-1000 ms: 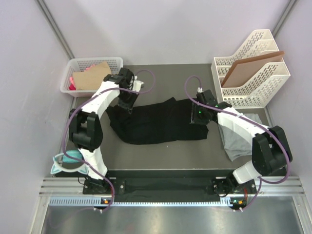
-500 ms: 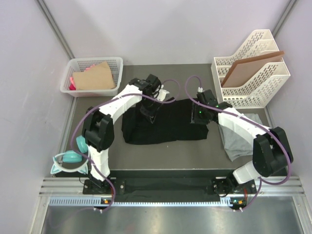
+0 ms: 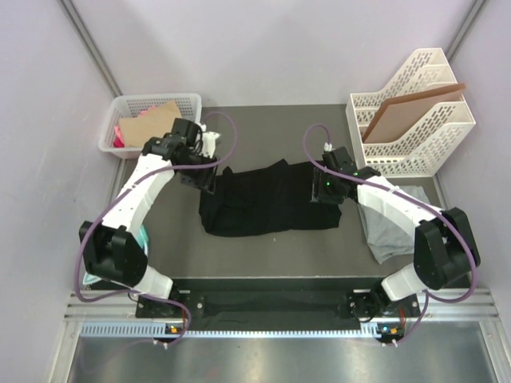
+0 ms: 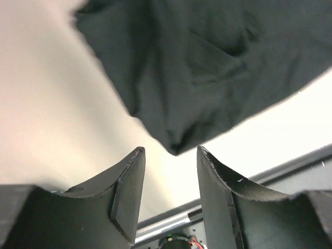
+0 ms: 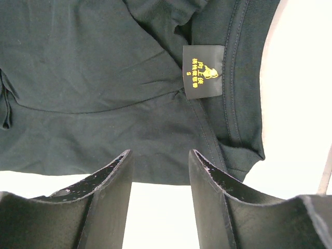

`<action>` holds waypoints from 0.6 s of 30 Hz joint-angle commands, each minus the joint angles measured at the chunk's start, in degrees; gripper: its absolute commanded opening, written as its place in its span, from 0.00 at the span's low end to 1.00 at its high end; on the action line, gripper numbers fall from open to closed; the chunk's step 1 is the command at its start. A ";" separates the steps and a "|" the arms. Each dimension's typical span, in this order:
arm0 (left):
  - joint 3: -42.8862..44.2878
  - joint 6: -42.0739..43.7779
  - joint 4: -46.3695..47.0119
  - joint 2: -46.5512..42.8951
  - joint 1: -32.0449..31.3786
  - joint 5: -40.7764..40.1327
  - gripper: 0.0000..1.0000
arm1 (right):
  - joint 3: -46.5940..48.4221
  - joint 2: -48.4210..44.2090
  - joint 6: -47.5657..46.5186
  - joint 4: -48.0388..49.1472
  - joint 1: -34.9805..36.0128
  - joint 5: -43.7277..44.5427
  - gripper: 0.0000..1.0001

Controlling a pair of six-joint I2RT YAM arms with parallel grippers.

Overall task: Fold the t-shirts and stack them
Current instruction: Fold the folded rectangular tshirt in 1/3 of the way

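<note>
Hovering the left gripper (image 4: 171, 150) partly open, with nothing between its fingers (image 4: 127, 192). Seeing the black shirt (image 3: 267, 203) lying just ahead of those fingertips, with its crumpled edge near them but not touching. Holding the right gripper (image 5: 158, 153) partly open too, and gripping nothing. Finding the same black shirt right in front of this gripper, with the collar and a small tag (image 5: 204, 71) with yellow print ahead and a bit to its right. Seeing that black shirt spread on the dark table (image 3: 263, 132) between the two grippers. Spotting the grey shirt (image 3: 391, 231) lying to the right of the right gripper, partly under that arm.
</note>
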 commanded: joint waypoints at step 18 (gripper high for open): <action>9.10 -2.38 3.57 17.43 -4.79 -5.62 0.51 | -0.98 -4.81 -0.43 0.71 0.37 0.39 0.47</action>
